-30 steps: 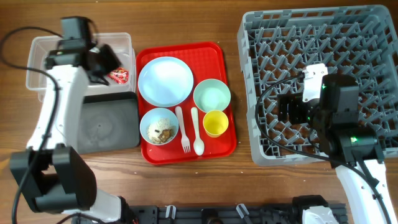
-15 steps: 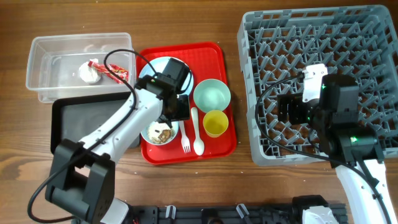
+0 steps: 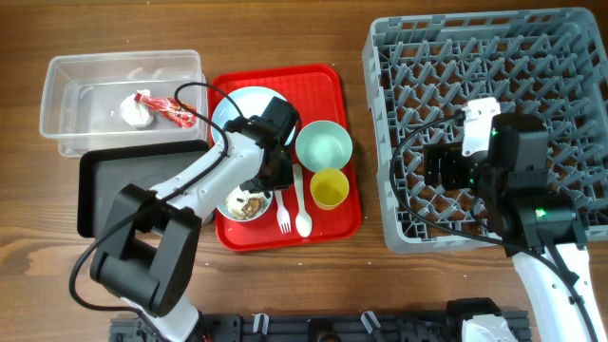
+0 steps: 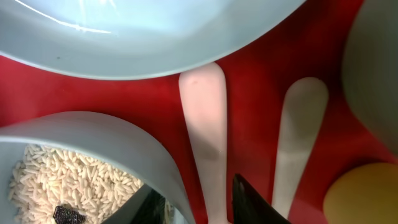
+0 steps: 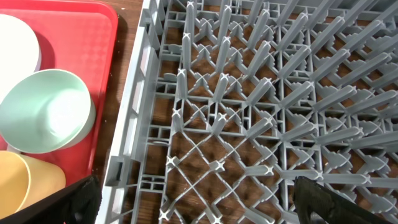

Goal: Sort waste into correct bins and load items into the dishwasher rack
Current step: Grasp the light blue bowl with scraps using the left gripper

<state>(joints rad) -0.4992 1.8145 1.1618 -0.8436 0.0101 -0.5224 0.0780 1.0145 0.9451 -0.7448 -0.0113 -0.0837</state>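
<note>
While half-open astride the pale blue bowl (image 4: 93,143) rim, left hand (image 4: 199,204); right hand (image 5: 202,202) wide over dishwasher rack (image 5: 249,93).

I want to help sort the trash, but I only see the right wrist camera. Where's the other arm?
Observer: The left gripper is over the red tray, its open fingers either side of the pale blue bowl rim.
Operator: What's in that bowl?
Observer: Rice-like scraps.
Operator: Is any trash binned?
Observer: Yes, the red wrapper and tissue ball lie in the clear tub.
</note>
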